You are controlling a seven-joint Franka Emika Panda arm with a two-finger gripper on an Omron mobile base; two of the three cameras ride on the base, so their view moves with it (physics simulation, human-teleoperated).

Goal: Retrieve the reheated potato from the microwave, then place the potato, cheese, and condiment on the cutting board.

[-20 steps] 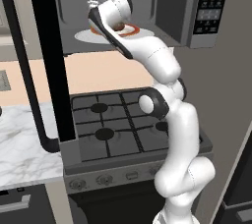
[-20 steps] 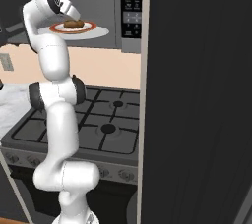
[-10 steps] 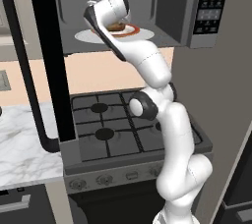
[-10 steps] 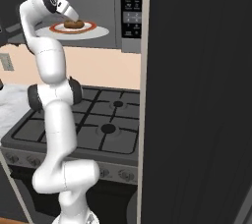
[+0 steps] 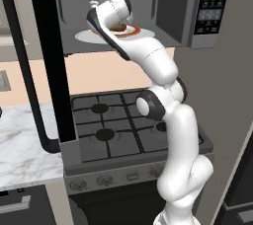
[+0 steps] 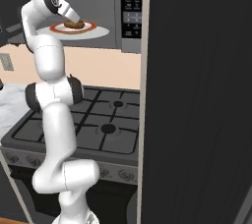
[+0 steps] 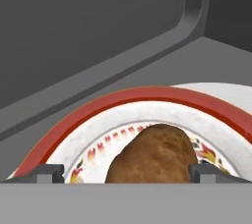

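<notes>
The potato (image 7: pixel 150 154) lies on a white plate with a red rim (image 7: pixel 123 98) inside the open microwave (image 5: pixel 210 7). My gripper (image 7: pixel 126 173) is open, low over the plate, with one fingertip (image 7: pixel 49 173) on each side of the potato and not touching it. From the base views the hand reaches into the microwave cavity, right at the potato (image 5: pixel 117 27) (image 6: pixel 74 23). The plate (image 6: pixel 93 29) sits on the white turntable. The cheese, condiment and cutting board are out of view.
The microwave door (image 5: pixel 44 71) hangs open at the left, with its black frame reaching down past the stove. A gas stove (image 5: pixel 113 125) lies below the arm. A marble counter (image 5: pixel 20 150) is at the left and a tall dark panel (image 6: pixel 202 95) at the right.
The hand has edged a little deeper into the microwave toward the potato. The jaws have stayed open and the potato has not moved.
</notes>
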